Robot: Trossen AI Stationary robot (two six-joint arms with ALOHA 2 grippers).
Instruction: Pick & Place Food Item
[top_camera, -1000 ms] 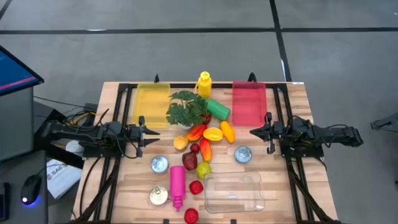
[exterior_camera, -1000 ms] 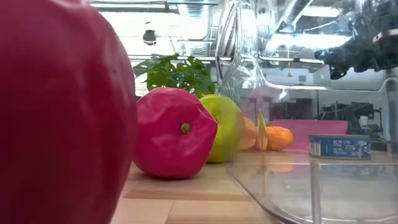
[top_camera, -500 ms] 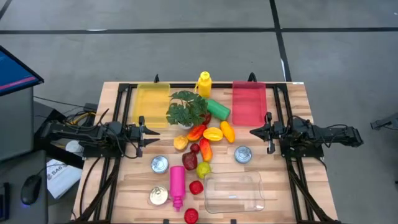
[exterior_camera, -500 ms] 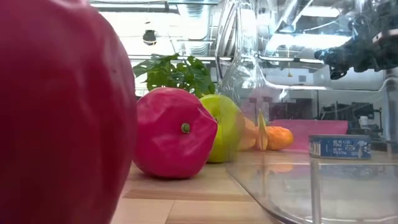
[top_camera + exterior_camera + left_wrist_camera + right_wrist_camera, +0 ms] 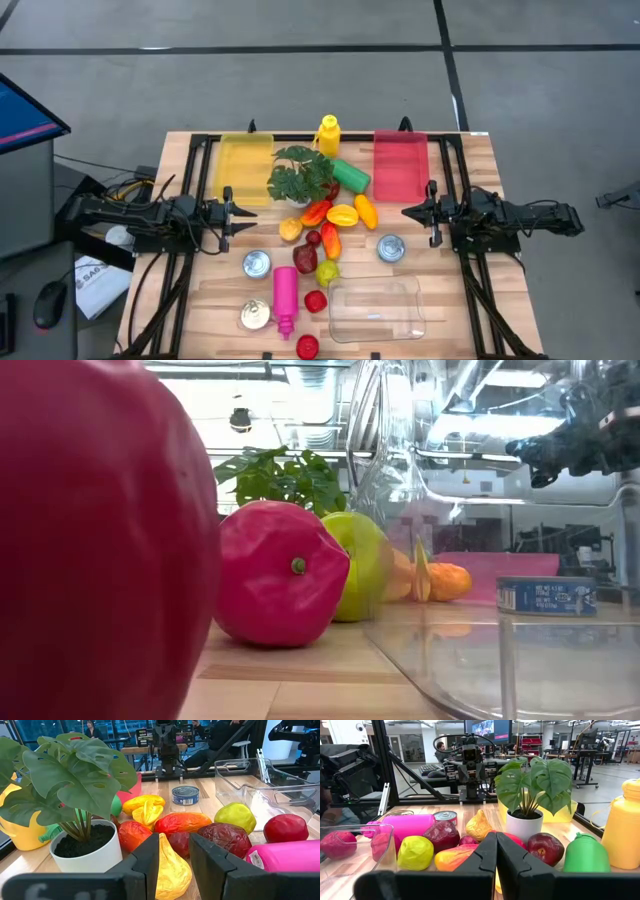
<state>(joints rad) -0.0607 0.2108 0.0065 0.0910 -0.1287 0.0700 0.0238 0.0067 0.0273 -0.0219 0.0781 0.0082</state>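
Plastic toy fruit and vegetables [image 5: 325, 232] heaped at the wooden surface's [image 5: 470, 150] centre look light, stiff and slick, best pinched across their narrow middles, while left hand [image 5: 228, 218] at nine o'clock waits narrowly parted and empty, right hand [image 5: 430, 213] at three o'clock closed, empty.

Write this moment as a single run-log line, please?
left gripper: slightly open, empty, parked at table's left | right gripper: shut, empty, parked at right | clear plastic tub: empty | toy food pile: untouched, mid-table
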